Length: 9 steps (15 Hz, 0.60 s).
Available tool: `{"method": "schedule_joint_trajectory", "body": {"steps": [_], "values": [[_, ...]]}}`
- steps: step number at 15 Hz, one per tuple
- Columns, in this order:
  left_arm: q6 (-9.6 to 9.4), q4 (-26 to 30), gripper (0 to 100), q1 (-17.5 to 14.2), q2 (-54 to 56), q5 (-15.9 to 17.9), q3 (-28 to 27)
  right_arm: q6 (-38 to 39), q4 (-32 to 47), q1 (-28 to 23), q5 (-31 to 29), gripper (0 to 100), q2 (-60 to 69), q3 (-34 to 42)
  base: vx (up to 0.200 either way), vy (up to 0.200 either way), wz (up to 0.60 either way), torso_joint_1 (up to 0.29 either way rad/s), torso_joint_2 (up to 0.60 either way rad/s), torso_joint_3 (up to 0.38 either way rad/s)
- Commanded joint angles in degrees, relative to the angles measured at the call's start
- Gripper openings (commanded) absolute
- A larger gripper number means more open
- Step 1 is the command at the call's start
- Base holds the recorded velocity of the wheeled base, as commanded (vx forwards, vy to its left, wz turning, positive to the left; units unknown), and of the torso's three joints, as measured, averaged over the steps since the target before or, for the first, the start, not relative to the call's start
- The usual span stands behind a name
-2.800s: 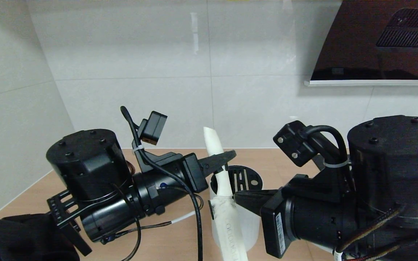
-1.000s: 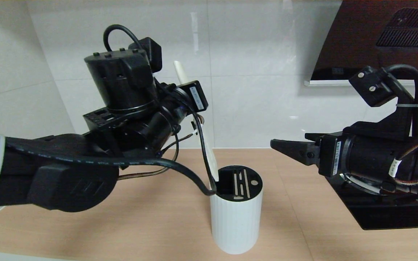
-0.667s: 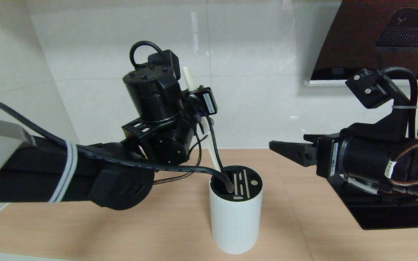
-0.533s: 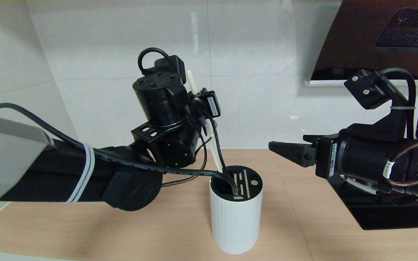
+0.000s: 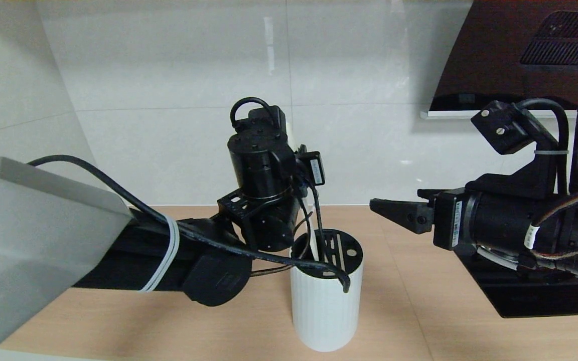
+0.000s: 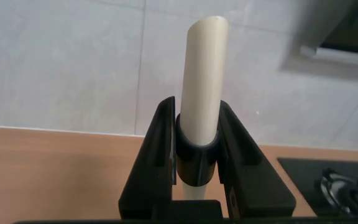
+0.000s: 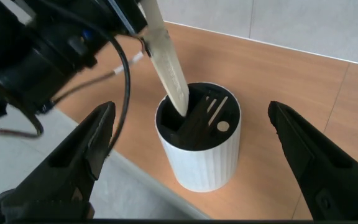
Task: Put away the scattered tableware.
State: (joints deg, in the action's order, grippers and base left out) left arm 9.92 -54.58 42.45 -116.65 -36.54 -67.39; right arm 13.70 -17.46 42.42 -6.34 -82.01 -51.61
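Left pincer [image 6: 197,121] clenched on the smooth, rounded cream handle of a knife [image 6: 202,74], long axis nearly upright, butt at 12 o'clock, flat blade tip just above the black slotted top of a ribbed white cylindrical holder [image 5: 325,301] on the wood-grain table [image 5: 444,321]. At the holder's 3 o'clock, right pincer [image 5: 392,213] is released, empty

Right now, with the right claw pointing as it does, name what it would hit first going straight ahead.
Probably the white knife held in the left claw, just above the knife holder; depth is unclear.
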Motion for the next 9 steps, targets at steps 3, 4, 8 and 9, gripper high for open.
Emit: {"method": "schedule_joint_trajectory", "body": {"steps": [3, 4, 8, 9], "values": [[0.1, 0.2, 0, 1.1, -1.5, -0.6, 0.2, 0.0, 0.0, 0.0, 0.0, 100, -0.3, 0.1, 0.0, 0.0, 0.0, 0.0, 0.0, 0.0], [0.1, 0.3, 0, 1.1, -2.1, -0.8, 0.2, 0.0, 0.0, 0.0, 0.0, 100, -0.3, 0.1, 0.0, 0.0, 0.0, 0.0, 0.0, 0.0], [0.1, 0.3, 0, 2.7, -4.5, -1.3, 0.4, 0.0, 0.0, 0.0, 0.0, 100, -0.3, 0.2, 0.0, 0.0, 0.0, 0.0, 0.0, 0.0], [0.1, 0.3, 0, 3.0, -4.7, -1.3, 0.7, 0.0, 0.0, 0.0, 0.0, 100, -0.3, 0.2, 0.0, 0.0, 0.0, 0.0, 0.0, 0.0]]}}
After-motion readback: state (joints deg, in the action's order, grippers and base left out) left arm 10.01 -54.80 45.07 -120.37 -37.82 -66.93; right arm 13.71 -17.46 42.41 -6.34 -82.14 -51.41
